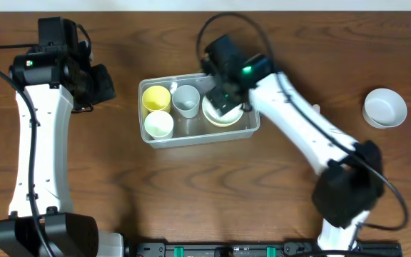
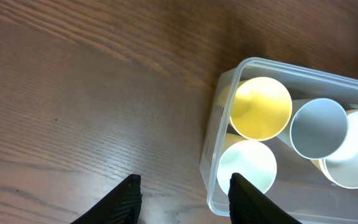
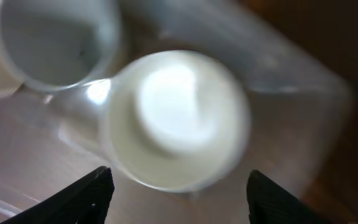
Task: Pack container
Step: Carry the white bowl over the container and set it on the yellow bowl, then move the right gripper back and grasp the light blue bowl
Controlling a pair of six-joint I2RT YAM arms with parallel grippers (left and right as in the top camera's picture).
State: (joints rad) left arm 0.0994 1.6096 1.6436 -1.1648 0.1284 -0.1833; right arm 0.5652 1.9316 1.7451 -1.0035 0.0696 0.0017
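Observation:
The clear rectangular container (image 1: 248, 130) sits at the table's middle. It holds a yellow cup (image 1: 155, 96), a pale green cup (image 1: 159, 124), a grey-white cup (image 1: 185, 99) and a pale bowl (image 1: 222, 116) at its right end. My right gripper (image 1: 223, 96) hovers over that bowl, open and empty; the right wrist view shows the bowl (image 3: 176, 118) between the spread fingers (image 3: 179, 196). My left gripper (image 1: 100, 84) is open and empty, left of the container; its wrist view shows the container (image 2: 211, 146) and the fingers (image 2: 185, 199).
A white bowl (image 1: 384, 107) stands alone on the wooden table at the far right. My right arm stretches from the front right across to the container. My left arm runs along the table's left side.

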